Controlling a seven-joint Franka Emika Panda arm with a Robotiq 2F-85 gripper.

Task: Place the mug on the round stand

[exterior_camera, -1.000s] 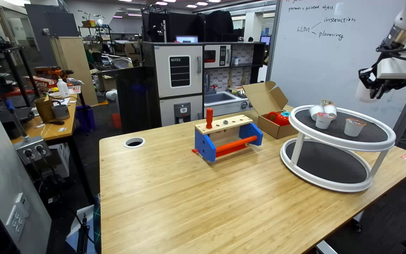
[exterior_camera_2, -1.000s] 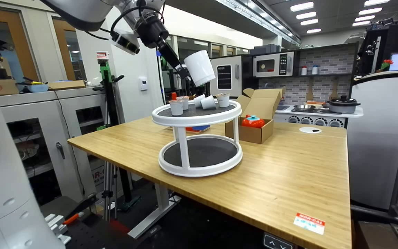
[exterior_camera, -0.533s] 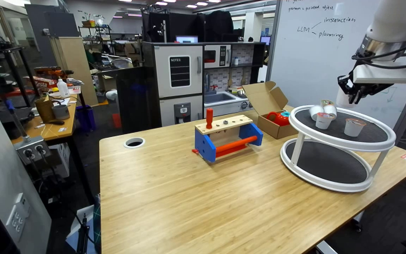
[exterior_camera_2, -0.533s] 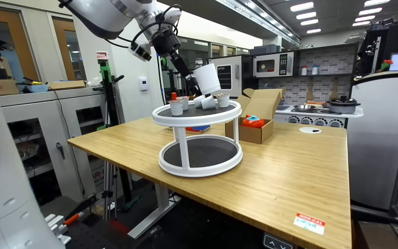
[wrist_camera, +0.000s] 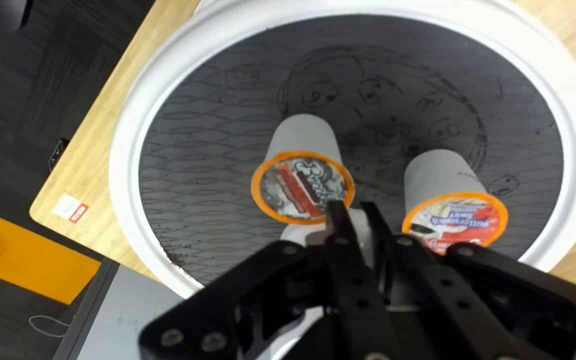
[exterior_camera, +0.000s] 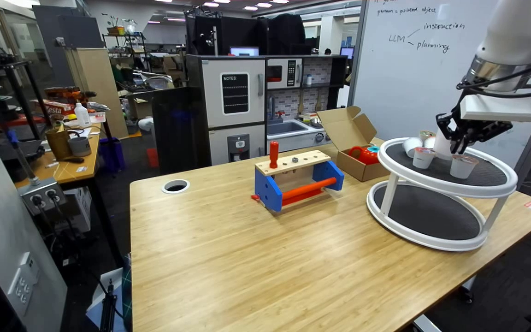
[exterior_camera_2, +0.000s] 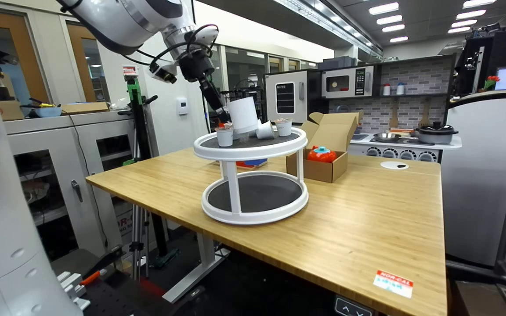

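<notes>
The white mug (exterior_camera_2: 243, 115) hangs slightly tilted at the upper tier of the round stand (exterior_camera_2: 246, 153), among small lidded cups. Whether its base touches the dark surface I cannot tell. In an exterior view the mug (exterior_camera: 441, 144) is partly covered by my gripper (exterior_camera: 459, 150) and the cups. My gripper (wrist_camera: 351, 204) is shut on the mug at its side, apparently by the handle; the fingers mostly hide that spot. Only a white part of the mug (wrist_camera: 295, 232) shows past the fingers in the wrist view, with the stand's white rim (wrist_camera: 128, 145) all around.
Small cups (exterior_camera: 424, 157) stand close on both sides of the mug, one at the front (exterior_camera: 462, 167), and a tipped cup (exterior_camera_2: 265, 130) lies behind it. An open cardboard box (exterior_camera_2: 319, 169) holds a red kettle (exterior_camera_2: 322, 154). A blue-red-orange rack (exterior_camera: 302, 186) stands on the wooden table (exterior_camera: 247, 258).
The mug and gripper have come down from above the stand to its upper tier, level with the small cups. The mug's tilt has lessened. The grip has stayed shut throughout.
</notes>
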